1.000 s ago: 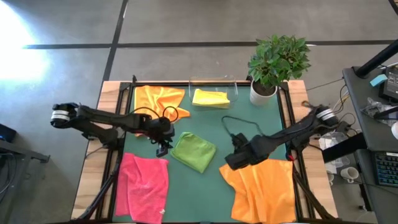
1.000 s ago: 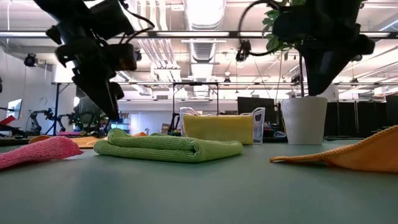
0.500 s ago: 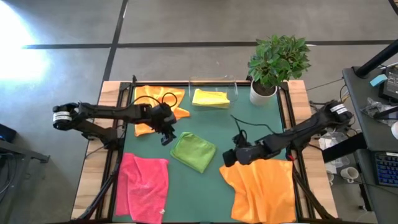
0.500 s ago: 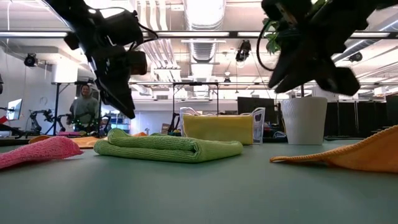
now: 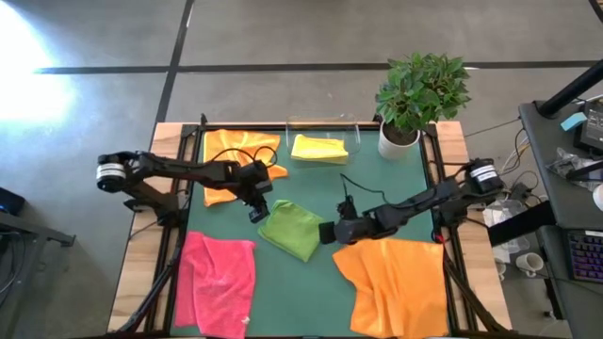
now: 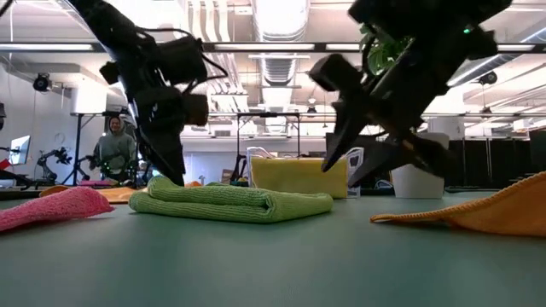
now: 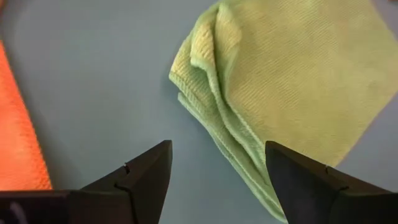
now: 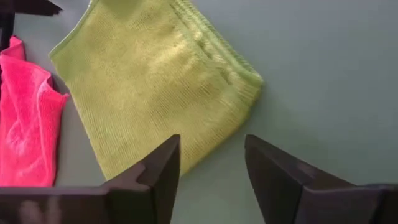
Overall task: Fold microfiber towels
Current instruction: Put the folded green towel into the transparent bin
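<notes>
I am hovering my left gripper point(image 5: 256, 209) and right gripper point(image 5: 325, 232) at opposite edges of the folded lime green towel point(image 5: 293, 229) mid-worktop, both sets of jaws apart and empty — I am aiming to pinch every layer together.

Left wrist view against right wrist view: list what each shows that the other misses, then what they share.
Only the left wrist view shows an orange towel at the frame's edge, and the lime green towel's stacked layered edges. Only the right wrist view shows the pink towel, lying crumpled close beside the green one. Both show the folded lime green towel on the green table mat, and each arm's own fingers standing open: left gripper, right gripper, with nothing between them.
</notes>
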Controlling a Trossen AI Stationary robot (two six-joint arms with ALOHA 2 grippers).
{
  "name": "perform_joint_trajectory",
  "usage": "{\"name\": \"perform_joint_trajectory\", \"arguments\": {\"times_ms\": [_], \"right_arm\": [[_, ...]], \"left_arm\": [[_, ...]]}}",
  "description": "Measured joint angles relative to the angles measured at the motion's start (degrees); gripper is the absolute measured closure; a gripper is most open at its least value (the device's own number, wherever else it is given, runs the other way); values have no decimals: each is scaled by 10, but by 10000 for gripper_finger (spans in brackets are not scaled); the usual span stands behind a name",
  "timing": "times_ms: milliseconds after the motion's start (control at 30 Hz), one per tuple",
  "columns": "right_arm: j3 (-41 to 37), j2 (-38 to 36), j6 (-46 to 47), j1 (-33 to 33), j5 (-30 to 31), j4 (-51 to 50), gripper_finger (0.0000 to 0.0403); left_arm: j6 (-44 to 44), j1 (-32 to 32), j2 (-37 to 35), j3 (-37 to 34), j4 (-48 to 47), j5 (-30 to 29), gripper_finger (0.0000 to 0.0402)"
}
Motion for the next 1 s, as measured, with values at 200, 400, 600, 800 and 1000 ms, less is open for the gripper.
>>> {"name": "perform_joint_trajectory", "arguments": {"times_ms": [200,400,600,800,1000], "right_arm": [[37,47,-2,-15,-2,-1,211],[55,59,-15,-17,-14,-6,207],[60,52,-17,-19,-15,-46,206],[60,51,-17,-19,-20,-46,206],[59,51,-16,-19,-21,-46,206]], "left_arm": [[1,0,49,14,3,29,159],[1,0,78,27,4,38,159],[22,5,73,28,3,47,159],[36,38,64,35,8,75,159],[32,67,70,34,25,90,159]]}}
